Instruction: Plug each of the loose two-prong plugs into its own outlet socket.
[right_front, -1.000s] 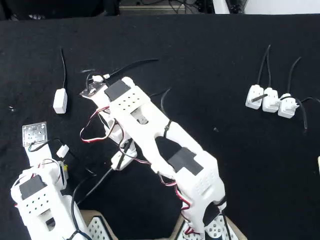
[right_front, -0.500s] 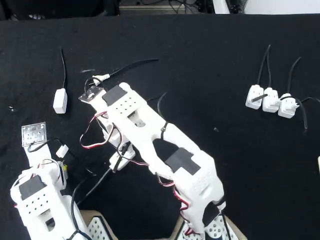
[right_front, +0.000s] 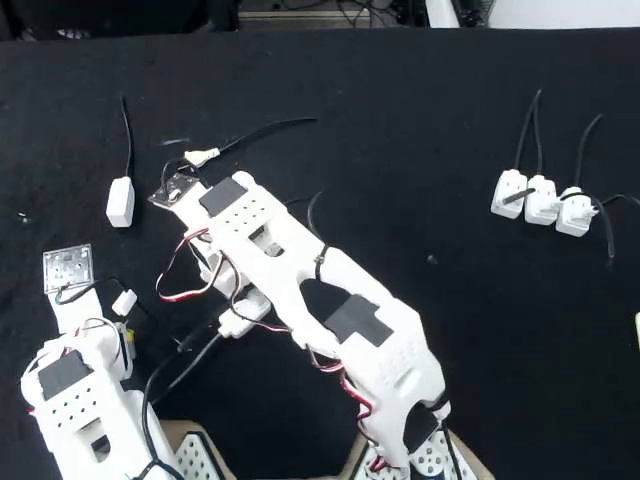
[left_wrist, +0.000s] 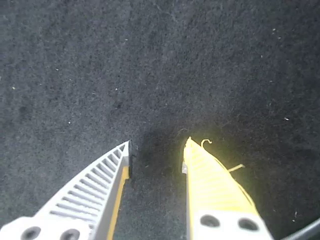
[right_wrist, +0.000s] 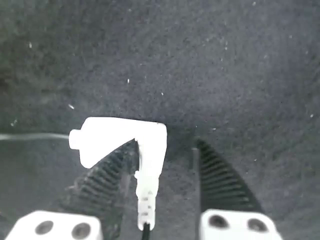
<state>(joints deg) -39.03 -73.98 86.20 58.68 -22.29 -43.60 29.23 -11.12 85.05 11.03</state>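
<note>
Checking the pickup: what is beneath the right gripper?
A white plug in a white outlet block sits inside the open right gripper, above the black cloth table; its underside and prongs are hidden.

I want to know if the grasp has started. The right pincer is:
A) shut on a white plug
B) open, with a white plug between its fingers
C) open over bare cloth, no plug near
B: in the right wrist view the right pincer stands open, and the white plug lies in the gap against one finger, clear of the other.

Desk (right_front: 420, 120): black cloth cover, flecked with pale lint.
Cables (right_front: 372, 12): dark tangle beyond the desk's far edge.
Pale object (right_front: 636, 330): at the desk's right edge, cut off.
</note>
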